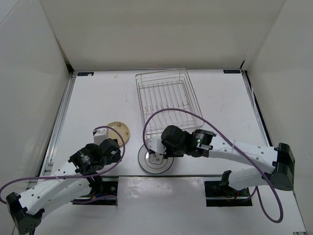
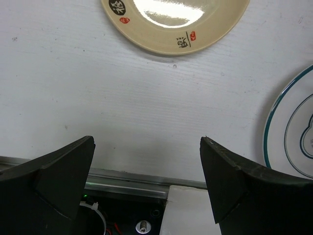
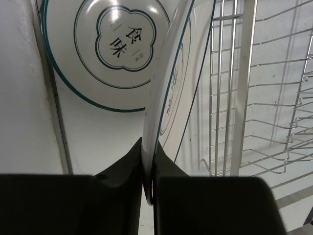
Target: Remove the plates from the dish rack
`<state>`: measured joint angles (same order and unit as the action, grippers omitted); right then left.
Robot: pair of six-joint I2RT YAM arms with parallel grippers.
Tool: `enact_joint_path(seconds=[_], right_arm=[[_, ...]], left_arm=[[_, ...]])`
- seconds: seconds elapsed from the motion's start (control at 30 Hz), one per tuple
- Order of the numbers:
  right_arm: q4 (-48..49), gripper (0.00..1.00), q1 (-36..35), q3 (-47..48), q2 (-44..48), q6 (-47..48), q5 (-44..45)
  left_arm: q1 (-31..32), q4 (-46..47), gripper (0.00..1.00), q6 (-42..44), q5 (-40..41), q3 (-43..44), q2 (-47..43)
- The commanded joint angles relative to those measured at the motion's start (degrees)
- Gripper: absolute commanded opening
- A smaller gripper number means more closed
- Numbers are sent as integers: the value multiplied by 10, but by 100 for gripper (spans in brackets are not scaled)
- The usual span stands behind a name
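The dish rack [image 1: 166, 100] is a silver wire basket at the table's middle back, with no plate showing in it from above. My right gripper [image 1: 156, 154] hangs just in front of it, shut on the rim of a white teal-edged plate [image 3: 168, 83] held on edge between the jaws [image 3: 150, 147]. Under it another white plate [image 1: 155, 164] [image 3: 93, 54] lies flat on the table. A tan plate [image 1: 117, 132] [image 2: 171, 24] lies to the left. My left gripper [image 1: 111, 149] [image 2: 146, 147] stands open and empty near the tan plate, over the table's near edge.
The rack's wires [image 3: 234, 98] stand right beside the held plate. The flat white plate's rim [image 2: 288, 132] shows at the right of the left wrist view. A metal rail [image 2: 127, 176] marks the near table edge. White walls enclose the table.
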<state>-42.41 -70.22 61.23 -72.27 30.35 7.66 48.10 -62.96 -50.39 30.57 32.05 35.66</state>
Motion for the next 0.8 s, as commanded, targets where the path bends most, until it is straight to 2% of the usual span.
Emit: enact_joint_path(seconds=[0.0, 0.13, 0.3, 0.43, 0.67, 0.7, 0.73, 0.77], right_arm=[[77, 0, -16, -10, 0, -5, 44], [125, 0, -37, -34, -6, -24, 70], [210, 0, -54, -74, -22, -13, 161], [225, 0, -63, -72, -45, -19, 189], [179, 0, -76, -45, -72, -57, 164], [167, 7, -76, -38, -72, -61, 149], [155, 21, -77, -35, -71, -64, 142], [147, 22, -79, -31, -70, -64, 127]], left_arm=[[-4, 2, 100, 3, 13, 30, 6], [-4, -1, 100, 1, 16, 30, 5], [-4, 1, 100, -5, 15, 20, 2], [-3, -8, 100, -7, 14, 23, 0], [-3, -15, 100, -10, 17, 21, -19], [-4, -17, 100, -12, 17, 20, -24], [-4, -20, 100, -11, 18, 20, -25], [-3, -22, 100, -11, 19, 21, -28]])
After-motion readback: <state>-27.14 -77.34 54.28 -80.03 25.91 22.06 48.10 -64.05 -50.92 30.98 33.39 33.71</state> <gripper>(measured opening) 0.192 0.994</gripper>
